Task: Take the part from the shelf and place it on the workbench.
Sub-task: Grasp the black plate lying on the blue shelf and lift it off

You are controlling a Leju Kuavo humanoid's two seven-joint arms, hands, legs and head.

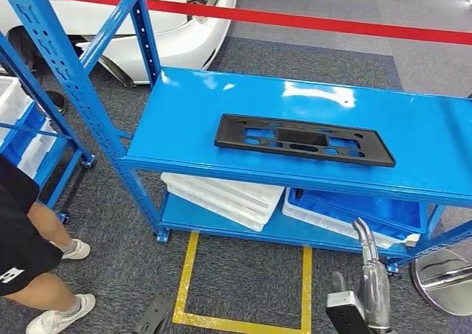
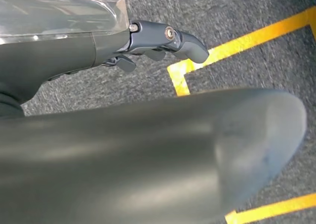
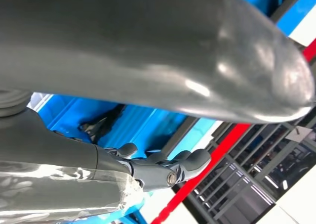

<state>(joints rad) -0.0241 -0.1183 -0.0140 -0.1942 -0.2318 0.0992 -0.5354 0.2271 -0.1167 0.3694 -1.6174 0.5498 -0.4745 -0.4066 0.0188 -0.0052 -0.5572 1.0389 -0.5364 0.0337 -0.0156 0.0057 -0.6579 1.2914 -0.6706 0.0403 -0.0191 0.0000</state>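
Part (image 1: pixel 303 140): black, long and flat, with holes cut in it; lies flat on the top of the blue shelf (image 1: pixel 184 120), near the middle, long side along the front edge. Nothing touching it.
Right hand (image 1: pixel 372 275): low in front of the shelf, below the front edge and to the right of the part, well apart from it. Fingers (image 3: pixel 186 163) stretched out and spread, holding nothing. Blue shelf and red tape close behind them in the right wrist view.
Left hand (image 2: pixel 164 38): hangs over the grey carpet, near a corner of the yellow lines. Fingers straight out, nothing in them.
Lower shelf: white trays (image 1: pixel 223 197) stacked on the left, a blue bin (image 1: pixel 361 209) on the right, tipped a bit.
Floor: grey carpet (image 1: pixel 111 260) with a yellow box (image 1: pixel 186 275) marked in lines right in front of the shelf.
Behind the shelf: a red tape (image 1: pixel 334 23) stretched across, and part of a white car (image 1: pixel 167 32).
Left side: a second blue rack (image 1: pixel 33 127) with white and blue bins; a person's legs in white shoes (image 1: pixel 61 315) beside it.
Far right: a shiny round metal base (image 1: pixel 445 279) on the floor.
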